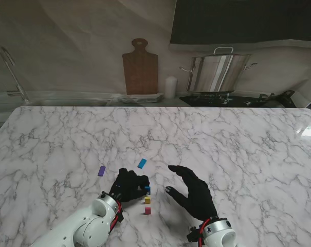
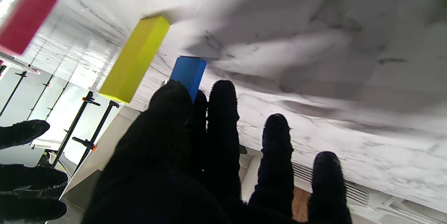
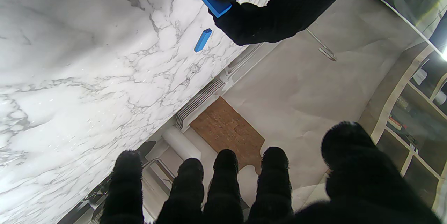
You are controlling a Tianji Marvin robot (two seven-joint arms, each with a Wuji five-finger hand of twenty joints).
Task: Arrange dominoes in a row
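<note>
**Left hand on the blue domino, right hand idle**

On the marble bench (image 1: pixel 52 139), low in the frame's centre, three dominoes stand in a short line: pink domino (image 1: pixel 147 210) nearest me, yellow domino (image 1: pixel 147 199) next, blue domino (image 1: pixel 147 190) farthest. The left hand (image 1: pixel 128 185) pinches that blue piece between thumb and fingers. The right hand (image 1: pixel 193 191) hovers just right of the row — fingers spread, holding nothing. Two more lie flat farther up: a light-blue domino (image 1: pixel 142 163) and a purple domino (image 1: pixel 101 171).
</note>
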